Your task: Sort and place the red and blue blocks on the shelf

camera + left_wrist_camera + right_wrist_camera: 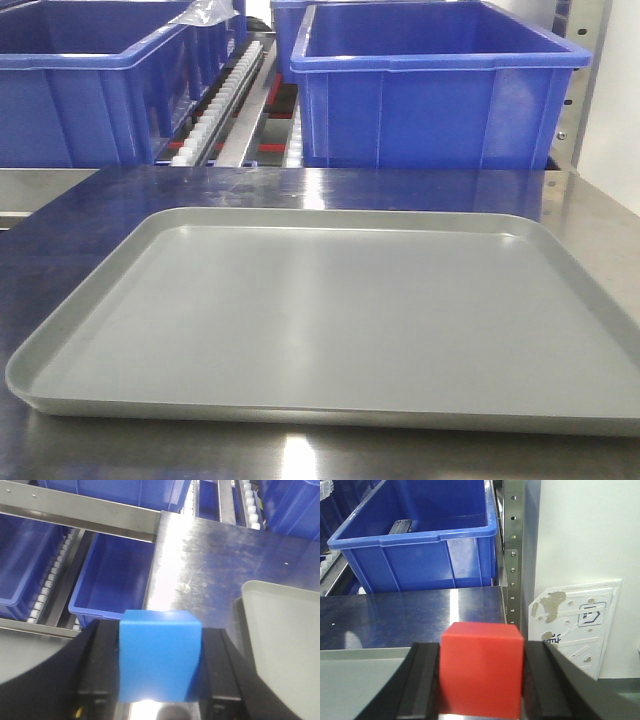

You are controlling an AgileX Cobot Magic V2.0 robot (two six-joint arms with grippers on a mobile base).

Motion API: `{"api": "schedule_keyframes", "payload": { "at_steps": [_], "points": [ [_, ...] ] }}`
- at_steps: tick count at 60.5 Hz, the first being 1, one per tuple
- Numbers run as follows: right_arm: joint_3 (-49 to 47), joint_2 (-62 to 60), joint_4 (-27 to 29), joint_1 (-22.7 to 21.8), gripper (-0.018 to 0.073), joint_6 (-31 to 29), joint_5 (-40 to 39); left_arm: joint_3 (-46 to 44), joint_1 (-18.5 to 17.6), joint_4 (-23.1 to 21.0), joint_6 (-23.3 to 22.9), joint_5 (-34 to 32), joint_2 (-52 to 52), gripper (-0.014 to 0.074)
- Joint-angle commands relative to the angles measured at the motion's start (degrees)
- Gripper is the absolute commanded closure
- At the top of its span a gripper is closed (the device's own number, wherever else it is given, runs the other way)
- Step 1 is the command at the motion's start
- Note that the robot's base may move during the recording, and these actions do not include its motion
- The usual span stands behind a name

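Left wrist view: left gripper [160,680] clamps the blue block [159,650], lower centre of frame. Right gripper [481,690] likewise grips the red block [482,665], lower centre. We judge the carry step in hand; next move needs each block aligned over its shelf [75,510] spot.

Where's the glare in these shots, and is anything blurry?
Front view: small bright patch on the steel table near the grey tray. Left wrist view: strong glare band on the table; the blue block in the left gripper looks soft. Right wrist view: fainter streak behind the red block in the right gripper.
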Motion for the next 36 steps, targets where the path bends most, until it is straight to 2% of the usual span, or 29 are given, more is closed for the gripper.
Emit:
{"api": "schedule_keyframes", "payload": {
  "at_steps": [1,36],
  "points": [
    [-1.73,0.44,-0.67,-0.35,0.0502,-0.17,-5.52,-1.66,0.15,0.74,-0.13,-4.85,0.3,0.0473],
    [-1.73,0.44,-0.67,-0.35,0.0502,-0.17,-5.52,-1.66,0.15,0.74,-0.13,-4.66,0.3,0.0473]
  ]
}}
